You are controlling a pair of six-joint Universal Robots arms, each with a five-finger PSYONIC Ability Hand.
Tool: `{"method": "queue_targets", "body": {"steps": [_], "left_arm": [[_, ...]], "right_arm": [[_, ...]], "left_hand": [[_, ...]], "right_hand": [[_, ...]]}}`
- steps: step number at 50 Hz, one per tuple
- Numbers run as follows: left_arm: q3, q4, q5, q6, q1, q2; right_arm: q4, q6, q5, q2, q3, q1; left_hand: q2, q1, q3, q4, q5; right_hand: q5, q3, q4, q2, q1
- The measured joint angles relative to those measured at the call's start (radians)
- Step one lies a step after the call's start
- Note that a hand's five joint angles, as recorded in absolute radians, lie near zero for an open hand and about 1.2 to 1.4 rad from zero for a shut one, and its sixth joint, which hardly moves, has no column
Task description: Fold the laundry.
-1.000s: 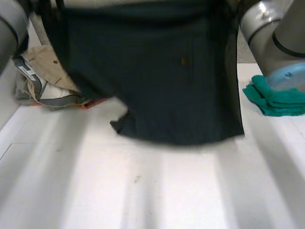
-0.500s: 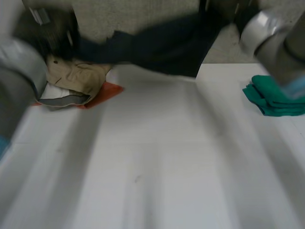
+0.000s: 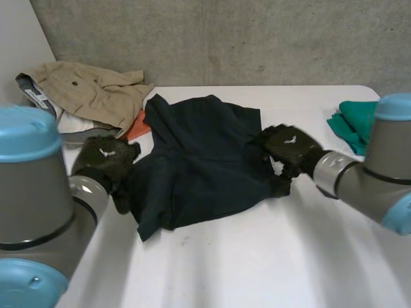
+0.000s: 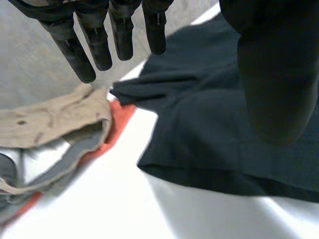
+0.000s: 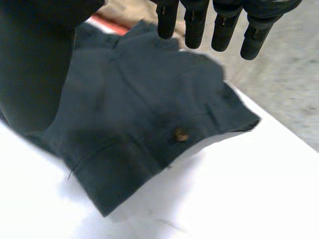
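Fingers (image 4: pixel 98 47) of the left hand (image 3: pixel 104 160) are straight and slightly spread, with the thumb (image 4: pixel 276 84) set well apart from them; nothing is pinched between them. The hand is at the left edge of the dark navy shorts (image 3: pixel 199 160). Contact with the fabric cannot be confirmed.

Fingers (image 5: pixel 194 25) of the right hand (image 3: pixel 287 146) are likewise straight and side by side with small gaps, thumb (image 5: pixel 35 59) apart, holding nothing. This hand is over the right edge of the shorts. A small brown button (image 5: pixel 180 134) on the shorts lies beyond the palm.

The shorts lie spread and somewhat rumpled on the white table (image 3: pixel 257 256), between the two hands, toward the far middle of the surface.

At the far left corner of the table, a beige garment (image 3: pixel 90 90) rests on a pile. An orange cloth (image 3: pixel 136 128) shows between the pile and the shorts, with one dark corner of the shorts just beside it. A folded green cloth (image 3: pixel 352 122) lies near the far right edge, well apart from the shorts.
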Motion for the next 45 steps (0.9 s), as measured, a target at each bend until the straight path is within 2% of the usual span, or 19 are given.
{"method": "queue_targets", "body": {"steps": [5,9,13,17,24,30,31,32,33,37,39,40,42,45], "left_arm": [[-0.002,-0.007,0.056,0.008,0.033,0.037],[0.003,-0.036,0.148,-0.013,0.062,0.037],[0.016,-0.074,0.223,-0.049,0.073,0.009],[0.033,-0.107,0.254,-0.085,0.063,-0.04],[0.056,-0.146,0.223,-0.114,0.03,-0.127],[0.074,-0.144,0.166,-0.096,0.02,-0.192],[0.079,-0.137,0.154,-0.085,0.021,-0.206],[0.082,-0.131,0.148,-0.077,0.022,-0.214],[0.085,-0.123,0.142,-0.067,0.024,-0.224],[0.094,-0.081,0.128,-0.02,0.031,-0.255],[0.096,-0.061,0.126,0.003,0.035,-0.266],[0.096,-0.049,0.125,0.016,0.037,-0.273],[0.097,-0.035,0.125,0.035,0.041,-0.281],[0.097,-0.021,0.124,0.057,0.044,-0.289]], "right_arm": [[0.001,0.056,0.012,-0.122,0.088,-0.05],[0.003,0.064,0.023,-0.203,0.17,-0.089],[0.01,0.046,0.026,-0.238,0.241,-0.109],[0.014,0.018,0.021,-0.247,0.298,-0.117],[-0.036,-0.008,-0.017,-0.234,0.374,-0.115],[-0.175,0.016,-0.049,-0.204,0.426,-0.087],[-0.217,0.024,-0.049,-0.194,0.435,-0.076],[-0.246,0.029,-0.048,-0.185,0.441,-0.068],[-0.275,0.033,-0.045,-0.176,0.444,-0.059],[-0.376,0.042,-0.016,-0.133,0.443,-0.021],[-0.414,0.041,0.007,-0.106,0.433,-0.002],[-0.43,0.04,0.02,-0.091,0.425,0.007],[-0.45,0.036,0.044,-0.065,0.41,0.022],[-0.47,0.028,0.085,-0.023,0.379,0.045]], "left_hand": [[0.003,0.004,0.003,0.006,0.01],[0.106,0.107,0.103,0.116,0.124],[0.162,0.156,0.164,0.175,0.184],[0.163,0.156,0.166,0.176,0.186],[0.155,0.152,0.161,0.155,0.161],[0.194,0.192,0.199,0.201,0.21],[0.311,0.32,0.316,0.325,0.332],[0.357,0.371,0.361,0.359,0.364],[0.518,0.535,0.506,0.516,0.515],[0.804,0.775,0.795,0.807,0.802],[0.804,0.775,0.795,0.807,0.802],[0.913,0.828,0.914,0.927,0.895],[0.915,0.828,0.919,0.932,0.895],[0.915,0.828,0.919,0.934,0.895]], "right_hand": [[0.006,0.009,0.008,0.009,0.006],[0.141,0.154,0.147,0.155,0.137],[0.295,0.305,0.304,0.305,0.294],[0.413,0.429,0.427,0.431,0.415],[0.411,0.429,0.428,0.429,0.414],[0.332,0.367,0.368,0.369,0.359],[0.326,0.366,0.363,0.369,0.357],[0.326,0.366,0.363,0.369,0.357],[0.326,0.366,0.363,0.369,0.357],[0.323,0.366,0.363,0.369,0.357],[0.323,0.366,0.363,0.369,0.357],[0.323,0.366,0.363,0.369,0.357],[0.353,0.382,0.378,0.383,0.372],[0.549,0.588,0.583,0.592,0.574]]}}
